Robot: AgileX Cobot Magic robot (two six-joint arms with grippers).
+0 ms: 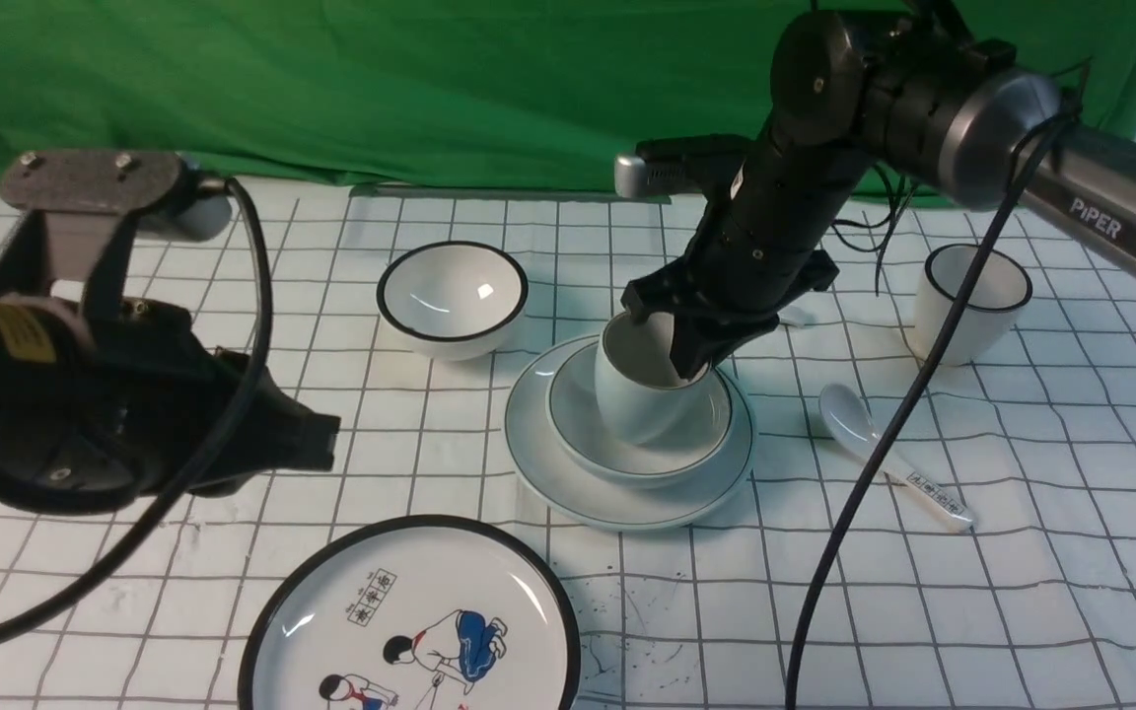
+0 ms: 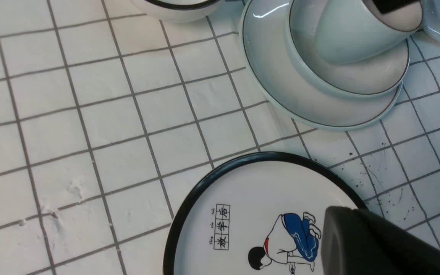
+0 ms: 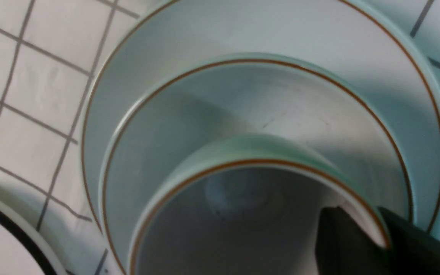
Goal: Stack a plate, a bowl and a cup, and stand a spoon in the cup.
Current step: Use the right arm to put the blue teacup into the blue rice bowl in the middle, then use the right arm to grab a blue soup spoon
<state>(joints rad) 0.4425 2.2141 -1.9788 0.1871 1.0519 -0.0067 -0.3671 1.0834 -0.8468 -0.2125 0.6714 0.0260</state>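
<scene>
Now the right claw (image 1: 694, 363) pinches the smooth round cup (image 1: 635, 404), tilted in the shallow bowl (image 1: 583, 424); the left claw (image 1: 317, 444) is pressed together.

A white bowl with a thick black rim (image 1: 452, 296) sits at 11 o'clock from the centre of a checked tablecloth (image 1: 1022, 552), a black-rimmed cup (image 1: 972, 301) at 2 o'clock. A spoon with printed characters (image 1: 884, 459) lies at 3 o'clock, a cartoon plate (image 1: 489, 592) at 7 o'clock. Green cloth (image 1: 381, 89) hangs behind.
</scene>
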